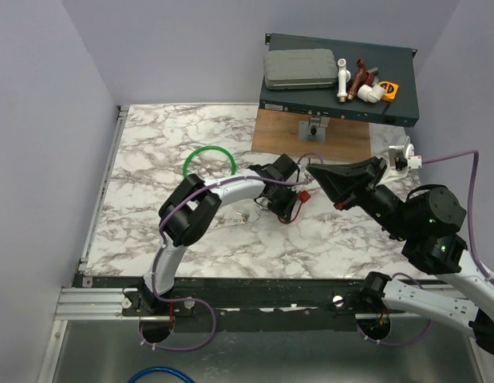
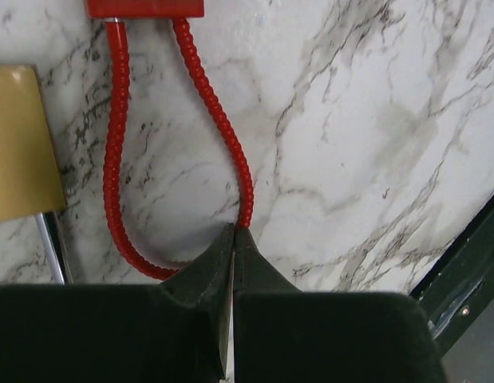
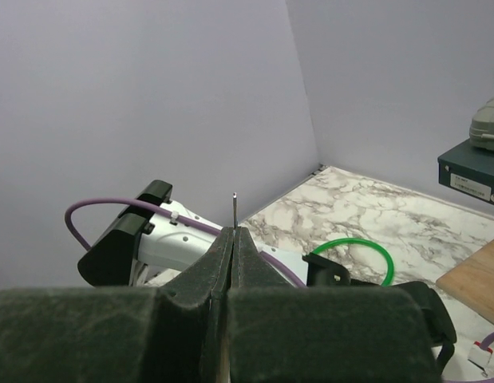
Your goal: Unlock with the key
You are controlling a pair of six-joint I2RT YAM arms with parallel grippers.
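Observation:
A red padlock's body shows at the top edge of the left wrist view, with a ribbed red cord loop [image 2: 112, 159] hanging from it as its shackle. From above, the red padlock [image 1: 305, 195] lies mid-table. My left gripper [image 2: 233, 231] [image 1: 288, 211] is shut, pinching the bottom of the cord loop. A brass padlock [image 2: 19, 144] with a silver shackle [image 2: 51, 247] lies just left of it. My right gripper [image 3: 233, 231] [image 1: 312, 169] hovers shut above the table, and a thin metal strip [image 3: 235, 209] stands up between its fingertips; what it belongs to is unclear.
A green cable loop [image 1: 209, 159] lies left of the left wrist. A dark equipment box [image 1: 390, 104] carrying a grey case and pipe fittings stands at the back, on a wooden board [image 1: 278, 132]. Small metal bits [image 1: 235, 217] lie by the left forearm.

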